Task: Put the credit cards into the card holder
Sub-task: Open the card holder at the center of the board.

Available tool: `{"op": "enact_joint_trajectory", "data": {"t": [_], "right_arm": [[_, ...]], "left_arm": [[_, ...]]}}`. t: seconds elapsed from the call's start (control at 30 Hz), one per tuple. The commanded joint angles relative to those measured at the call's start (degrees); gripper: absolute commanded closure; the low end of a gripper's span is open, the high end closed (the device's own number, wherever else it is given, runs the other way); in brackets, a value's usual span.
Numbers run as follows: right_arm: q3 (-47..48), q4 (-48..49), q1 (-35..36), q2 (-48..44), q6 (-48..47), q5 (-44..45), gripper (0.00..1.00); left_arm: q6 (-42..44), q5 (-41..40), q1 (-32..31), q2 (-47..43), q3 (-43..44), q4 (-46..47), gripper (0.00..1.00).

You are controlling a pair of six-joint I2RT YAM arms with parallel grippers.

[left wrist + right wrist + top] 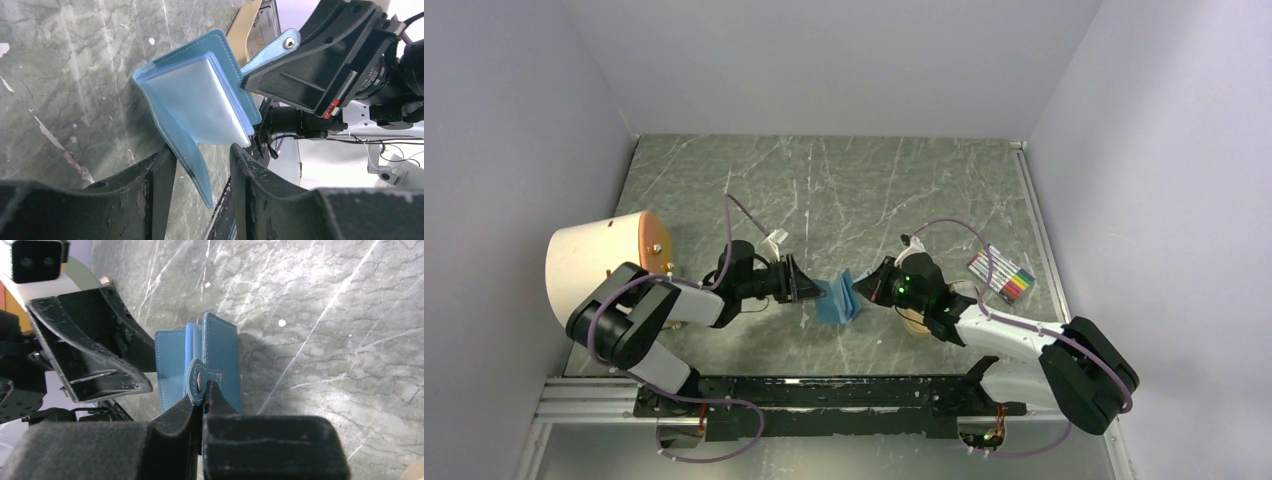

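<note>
Card holder (839, 298) | right wrist: right tool (202, 392) pinches snap tab (196, 381) | left wrist: left tool (202, 150) astride cover (192, 172), grip unclear

right claw (204, 392) pinching card holder (222, 357), marble table (325, 315)

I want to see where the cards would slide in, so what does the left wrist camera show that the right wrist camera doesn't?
Only the left wrist view shows the card holder open, its clear inner sleeves facing the camera and one cover between the fingers of the left gripper. Only the right wrist view shows the right gripper with its fingertips meeting on the snap tab. Both show the holder between the two grippers, over the marbled table.
</note>
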Motion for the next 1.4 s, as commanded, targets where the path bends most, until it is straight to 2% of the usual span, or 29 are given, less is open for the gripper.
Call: {"op": "enact_joint_trajectory", "data": {"t": [0.0, 0.23, 0.37, 0.53, 0.73, 0.87, 1.07, 1.17, 1.27, 1.37], "right_arm": [[-0.12, -1.26, 0.37, -1.91, -0.14, 1.19, 1.00], [0.14, -0.65, 0.39, -0.65, 0.11, 1.00, 1.00], [0.04, -0.26, 0.34, 0.14, 0.54, 1.10, 1.00], [0.42, 0.69, 0.37, 2.04, 2.07, 0.19, 1.00], [-0.27, 1.95, 0.54, 0.73, 2.43, 0.47, 1.00], [0.20, -0.19, 0.98, -1.61, 1.34, 1.84, 1.00], [-0.37, -0.70, 1.00, -1.91, 1.25, 2.40, 1.00], [-1.10, 0.67, 1.05, -1.59, 1.55, 1.55, 1.00], [-1.34, 1.82, 1.03, -1.20, 1.64, 0.85, 1.00], [-1.73, 3.24, 1.02, -0.63, 2.04, 0.56, 1.00]], "left_arm": [[-1.27, 2.91, 0.39, 2.65, -1.00, 7.56, 0.50], [-8.62, 6.38, 0.39, 8.41, -3.04, 24.51, 0.45], [-10.03, 6.55, 0.39, 10.43, -3.29, 27.46, 0.45], [-13.17, 6.59, 0.39, 13.94, -4.05, 34.15, 0.54], [-13.01, 6.13, 0.40, 15.67, -4.48, 35.86, 0.46], [-10.14, 4.93, 0.34, 12.22, -4.16, 29.52, 0.43], [-2.21, 1.15, 0.14, 4.98, -2.29, 14.08, 0.54], [0.28, 0.07, 0.00, 2.89, -1.27, 8.55, 0.54], [4.19, -2.66, -0.98, 1.40, 1.11, -0.79, 0.52], [4.40, -3.24, -1.61, 1.15, 1.43, -1.35, 0.52]]}}
